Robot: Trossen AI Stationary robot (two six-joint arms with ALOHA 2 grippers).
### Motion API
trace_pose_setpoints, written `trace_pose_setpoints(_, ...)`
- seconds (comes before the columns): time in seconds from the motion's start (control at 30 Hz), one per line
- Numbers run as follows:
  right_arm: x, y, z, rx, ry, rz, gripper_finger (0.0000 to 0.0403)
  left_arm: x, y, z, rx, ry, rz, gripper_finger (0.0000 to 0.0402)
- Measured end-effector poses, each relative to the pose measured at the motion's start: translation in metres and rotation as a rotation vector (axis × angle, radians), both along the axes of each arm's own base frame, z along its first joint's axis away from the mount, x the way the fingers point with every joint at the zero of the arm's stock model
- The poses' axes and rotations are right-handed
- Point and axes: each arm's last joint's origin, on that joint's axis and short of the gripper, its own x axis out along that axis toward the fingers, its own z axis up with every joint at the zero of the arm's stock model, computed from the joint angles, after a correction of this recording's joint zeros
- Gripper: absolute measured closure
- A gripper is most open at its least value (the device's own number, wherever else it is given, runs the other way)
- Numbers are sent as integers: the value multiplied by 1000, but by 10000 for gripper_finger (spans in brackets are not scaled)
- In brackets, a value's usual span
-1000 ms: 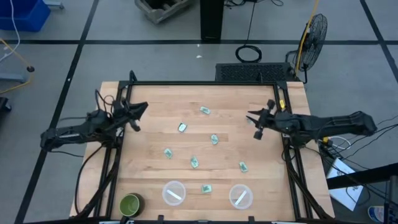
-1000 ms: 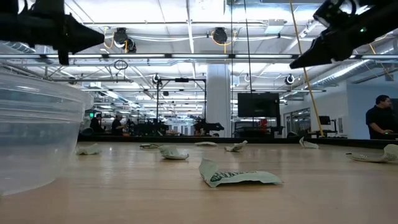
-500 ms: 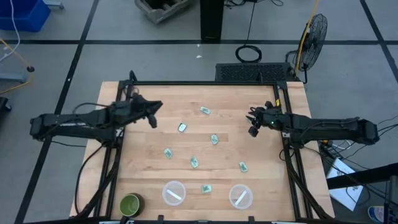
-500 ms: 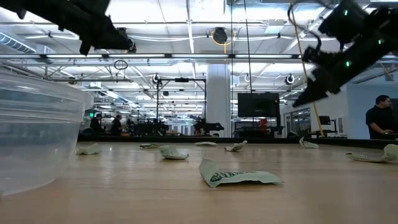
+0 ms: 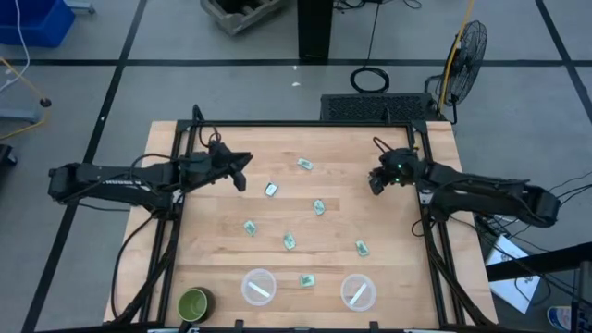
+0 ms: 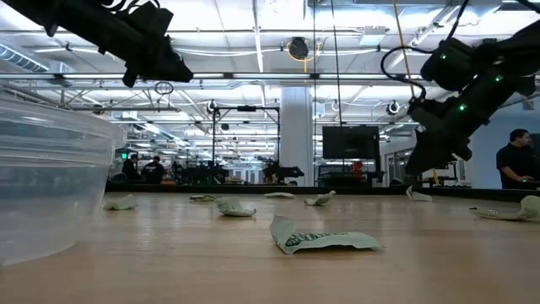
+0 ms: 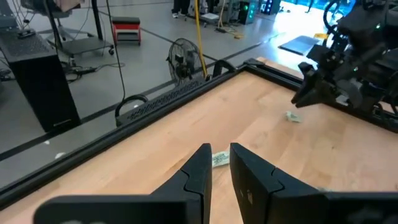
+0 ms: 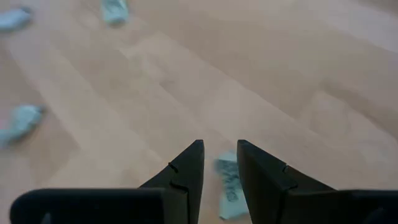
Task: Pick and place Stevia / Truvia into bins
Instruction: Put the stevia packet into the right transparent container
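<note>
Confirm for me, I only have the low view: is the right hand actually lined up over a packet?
Observer: Yes. The right wrist view shows a packet on the wood just below the open gap of the right hand.
Operator: Left hand?
Observer: From above, the left hand is over the table's left side, open and empty, with a second packet just ahead of it.
Operator: Bins?
Observer: Both bins sit at the front edge, with a loose packet on the wood between them.
</note>
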Motion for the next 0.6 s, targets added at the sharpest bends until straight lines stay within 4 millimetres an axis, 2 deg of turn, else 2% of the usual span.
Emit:
trace_pose_setpoints(0.13,2,-3,-8,-19,74,-21,314,0,0,0,3,4,-1,339)
trace_pose_setpoints(0.6,11,-7,-26,34,146,-15,314,0,0,-1,3,20,-2,339)
